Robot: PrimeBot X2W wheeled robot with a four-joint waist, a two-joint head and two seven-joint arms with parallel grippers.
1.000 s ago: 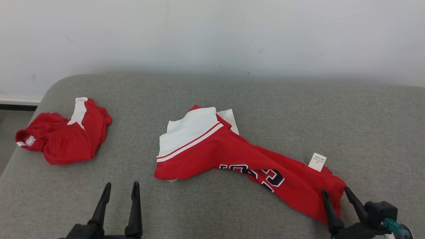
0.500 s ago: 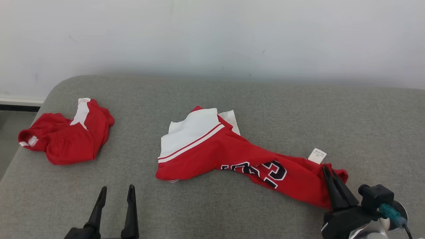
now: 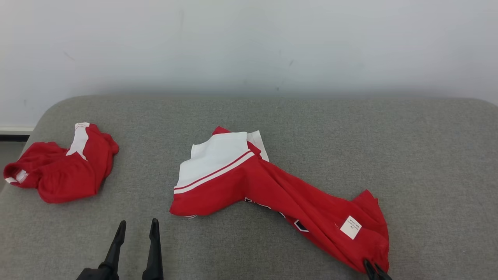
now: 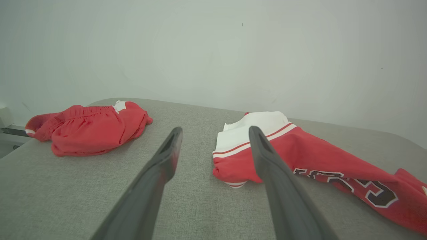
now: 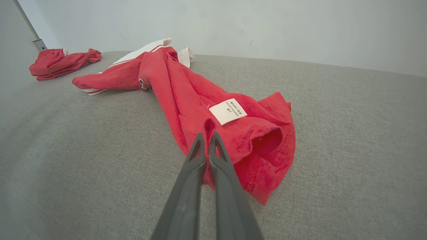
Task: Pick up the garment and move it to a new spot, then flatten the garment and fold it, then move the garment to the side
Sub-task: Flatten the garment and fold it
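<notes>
The garment (image 3: 272, 186) is a red and white jersey with dark lettering, lying stretched from the middle of the grey cushion toward the lower right. Its white label (image 3: 350, 227) faces up near the right end. My right gripper (image 3: 374, 269) sits at the bottom edge of the head view, shut on a fold of the garment's red hem (image 5: 207, 128) just below the label (image 5: 228, 111). At the lower left my left gripper (image 3: 136, 229) stands open above bare cushion. In the left wrist view its fingertips (image 4: 175, 136) frame the garment's white and red end (image 4: 248, 146).
A second crumpled red and white piece of clothing (image 3: 58, 167) lies at the cushion's left end, also in the left wrist view (image 4: 90, 128). The grey cushion (image 3: 389, 147) ends at a pale wall behind and drops off at the left edge.
My right gripper has shut on the garment's right end and pulled it back toward me, turning the cloth so the label lies lower. The head camera has shifted slightly. The left gripper stays open.
</notes>
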